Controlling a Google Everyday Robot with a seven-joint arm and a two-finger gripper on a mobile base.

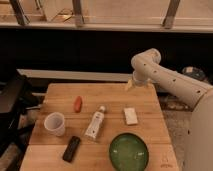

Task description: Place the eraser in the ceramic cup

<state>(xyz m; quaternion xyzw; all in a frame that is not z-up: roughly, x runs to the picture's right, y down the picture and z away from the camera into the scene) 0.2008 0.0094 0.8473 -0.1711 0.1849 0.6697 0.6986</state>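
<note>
A tube (96, 124), a white block (131, 115), a green bowl (129, 151) and a small orange item (78, 103), perhaps a carrot, are spread over the table (112, 97). The eraser (71, 148) is seen near the front edge, just beside the cup (55, 123). The gripper (130, 85), faintly made out, is held spread and empty over the far right edge, with the arm bent downward.

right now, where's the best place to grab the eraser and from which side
Take the eraser from straight above, jaws across its narrow width at mid-length. It lies flat on the table, so only its long side edges offer a hold, and both are free: the ceramic cup and the tube sit apart from it. The gripper hangs open over the table's back right corner.
</note>
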